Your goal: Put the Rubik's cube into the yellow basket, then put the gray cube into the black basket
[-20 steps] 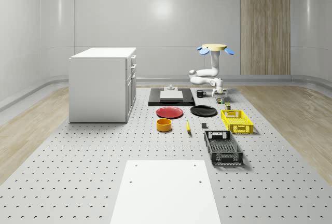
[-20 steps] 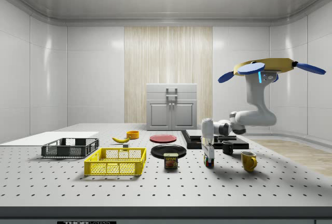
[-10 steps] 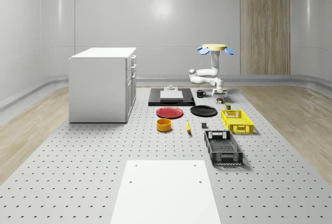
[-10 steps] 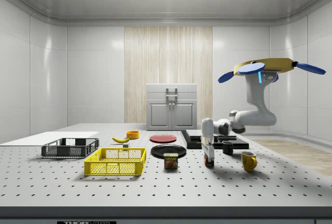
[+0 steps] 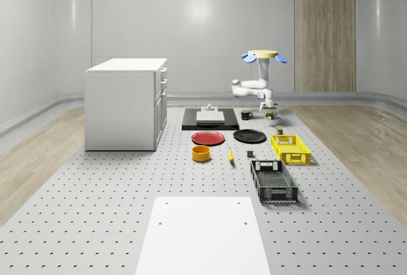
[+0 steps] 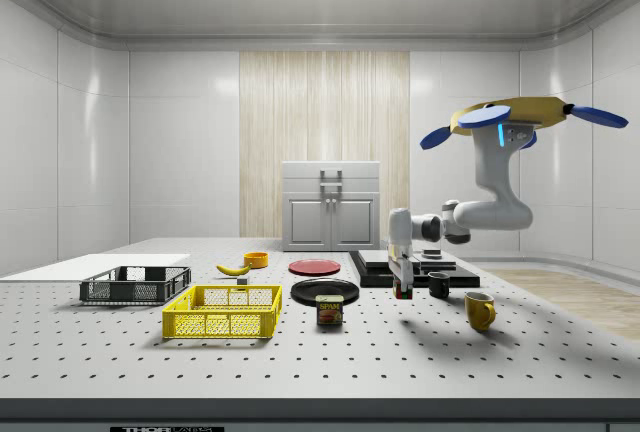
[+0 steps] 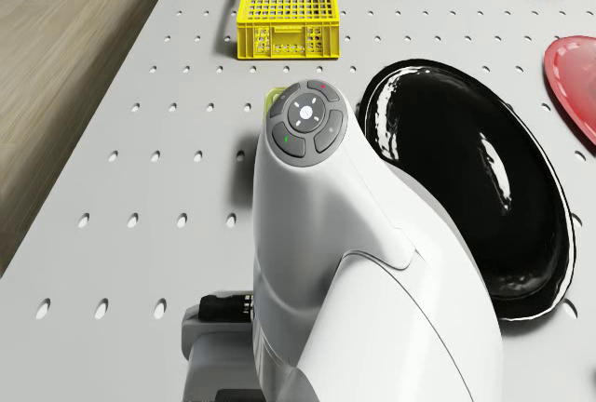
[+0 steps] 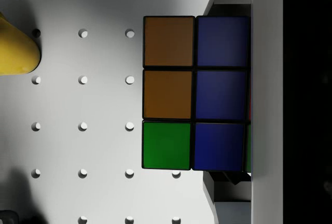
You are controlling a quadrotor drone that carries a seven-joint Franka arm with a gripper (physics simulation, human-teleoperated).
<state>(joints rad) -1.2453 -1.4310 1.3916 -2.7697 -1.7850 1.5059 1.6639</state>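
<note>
Rubik's cube [image 6: 403,288] clamped in hand [image 6: 403,282], lifted clear of surface [image 6: 320,352]. Drone [image 6: 512,112] hovers above mugs. Step: carry phase. Next, judged: move to yellow basket [image 6: 225,311], at 9 o'clock in side view, then release.

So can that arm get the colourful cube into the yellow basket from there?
Probably yes: the gripper holds the Rubik's cube lifted off the table, and the yellow basket is open-topped with the Spam can between.
</note>
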